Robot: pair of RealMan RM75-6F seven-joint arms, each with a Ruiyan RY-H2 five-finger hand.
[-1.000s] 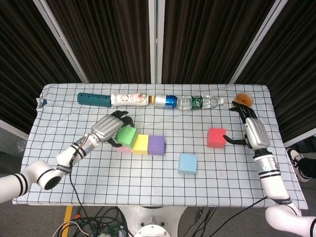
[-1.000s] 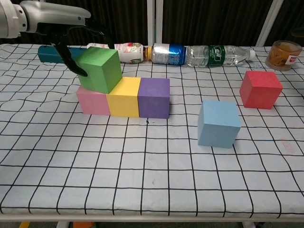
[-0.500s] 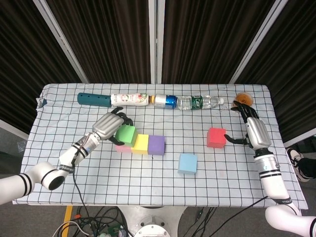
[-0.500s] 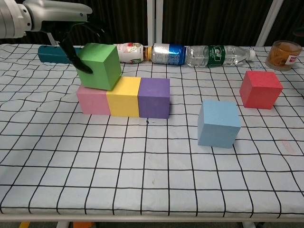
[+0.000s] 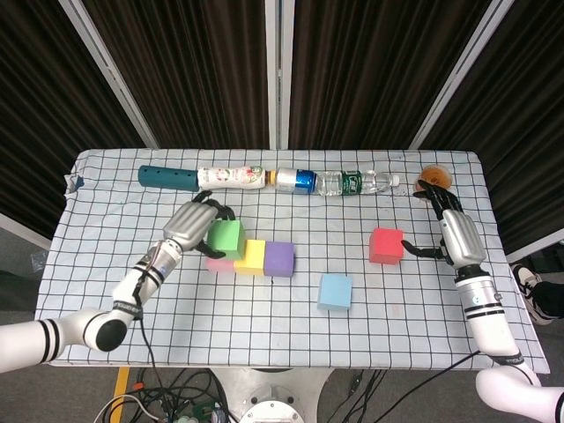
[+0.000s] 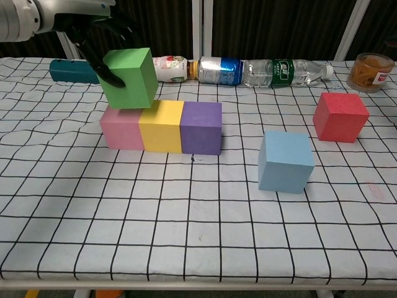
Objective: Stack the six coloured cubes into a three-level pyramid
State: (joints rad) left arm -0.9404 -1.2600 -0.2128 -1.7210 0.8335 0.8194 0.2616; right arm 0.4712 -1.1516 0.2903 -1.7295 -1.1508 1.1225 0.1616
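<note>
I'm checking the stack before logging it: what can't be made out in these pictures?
- Pink cube: head view, almost all hidden under the green cube and left hand.
- Whether green cube rests on the row or hangs just above: unclear in both views.
- Right hand: outside chest view.
- Bottle labels: too small.

green cube (image 6: 129, 77) | pink cube (image 6: 121, 128) | yellow cube (image 6: 161, 126) | purple cube (image 6: 201, 127) | light blue cube (image 6: 285, 161) | red cube (image 6: 340, 117) | tabletop (image 6: 186, 223) showing white with black grid | teal tube (image 5: 167, 177)
</note>
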